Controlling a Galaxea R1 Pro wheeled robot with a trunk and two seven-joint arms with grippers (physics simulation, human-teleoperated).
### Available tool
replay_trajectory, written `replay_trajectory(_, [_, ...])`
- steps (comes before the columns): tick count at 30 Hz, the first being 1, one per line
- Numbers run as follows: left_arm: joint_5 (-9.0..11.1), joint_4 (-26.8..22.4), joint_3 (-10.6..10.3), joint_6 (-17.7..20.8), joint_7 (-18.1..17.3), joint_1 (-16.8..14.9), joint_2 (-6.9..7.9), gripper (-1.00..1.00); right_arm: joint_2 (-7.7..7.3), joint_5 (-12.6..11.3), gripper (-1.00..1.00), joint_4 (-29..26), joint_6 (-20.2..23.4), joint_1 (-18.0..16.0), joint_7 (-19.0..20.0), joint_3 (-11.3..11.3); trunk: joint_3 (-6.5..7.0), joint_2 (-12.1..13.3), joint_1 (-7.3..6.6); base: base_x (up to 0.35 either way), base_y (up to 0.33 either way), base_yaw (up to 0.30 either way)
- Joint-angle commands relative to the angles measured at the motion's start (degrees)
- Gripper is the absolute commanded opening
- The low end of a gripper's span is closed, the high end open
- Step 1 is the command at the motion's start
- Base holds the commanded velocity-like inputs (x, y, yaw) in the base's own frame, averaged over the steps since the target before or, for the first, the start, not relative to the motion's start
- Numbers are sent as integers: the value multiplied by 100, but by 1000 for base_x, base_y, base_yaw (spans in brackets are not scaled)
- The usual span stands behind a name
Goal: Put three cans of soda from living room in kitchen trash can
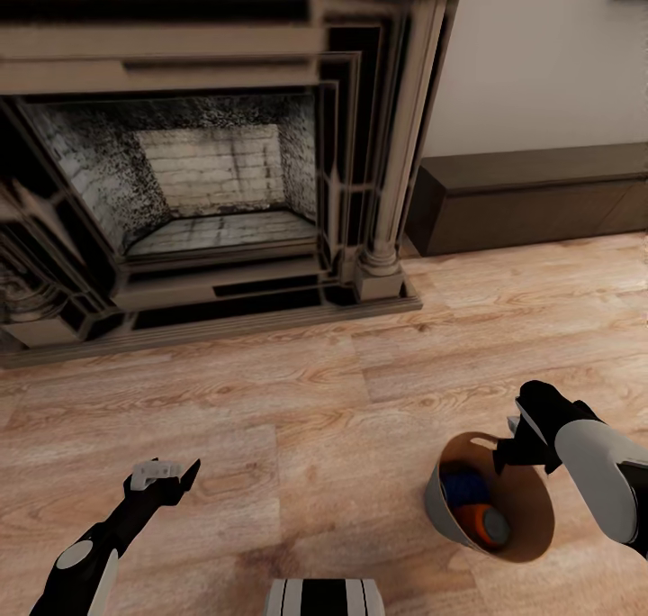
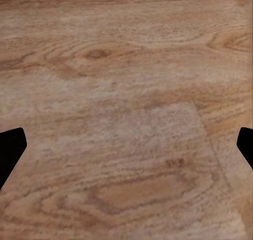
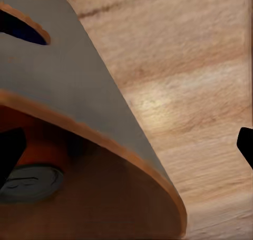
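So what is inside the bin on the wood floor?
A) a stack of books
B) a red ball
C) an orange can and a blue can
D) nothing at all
C: in the head view the bin standing on the floor holds an orange can with a grey top and a dark blue can just beside it, and the right pincer is at its rim.

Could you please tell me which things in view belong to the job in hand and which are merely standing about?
Part of the job:
- trash can, tilted, at the right pincer
- orange soda can inside it
- dark blue soda can inside it

Merely there:
- fireplace
- low dark cabinet
- wood floor
- left pincer, open over bare floor
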Motion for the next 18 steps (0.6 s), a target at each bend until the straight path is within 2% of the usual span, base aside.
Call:
replay_trajectory(1, [-1,0,0,1,0,0,0,100,0,-1,100,0,0,0,0,0,23,2,-2,0,0,0])
replay_trajectory(18, [-11,9,0,3,1,0,0,100,-1,-1,100,0,0,12,-2,-3,399,24,-46,0,0,0])
